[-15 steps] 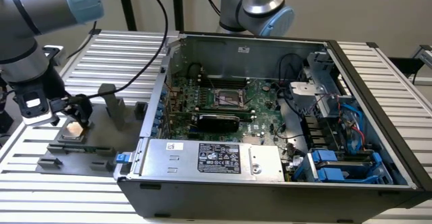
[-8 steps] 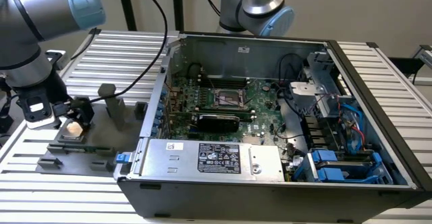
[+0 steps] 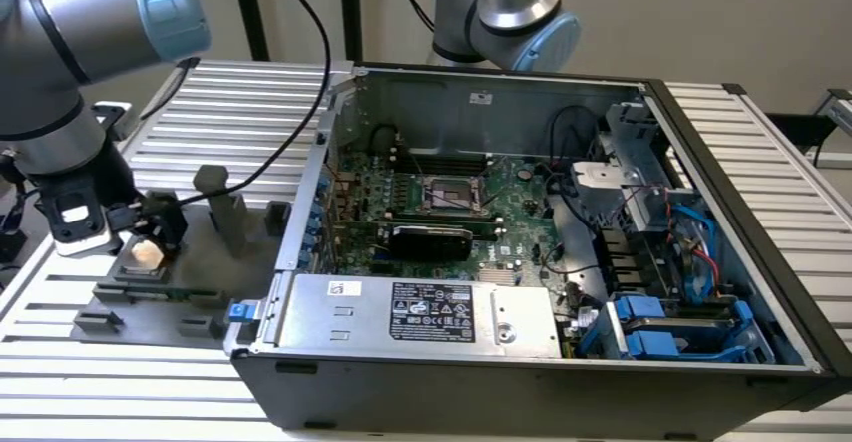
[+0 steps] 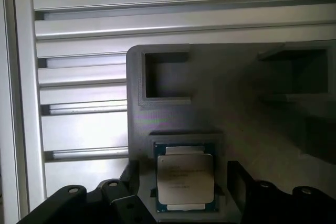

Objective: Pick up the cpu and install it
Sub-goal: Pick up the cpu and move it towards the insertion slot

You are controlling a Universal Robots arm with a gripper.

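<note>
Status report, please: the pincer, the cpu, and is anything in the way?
Pincer open, low over the grey fixture. Cpu flat in its recess, not gripped. Nothing seen between them.

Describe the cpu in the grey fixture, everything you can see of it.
The small flat square cpu has a pale silver metal top with faint printed lines and a green board edge around it. It lies flat, top up, seated in a square recess of the grey plastic fixture block. The open tool straddles it, a dark finger on either side, with gaps showing.
</note>
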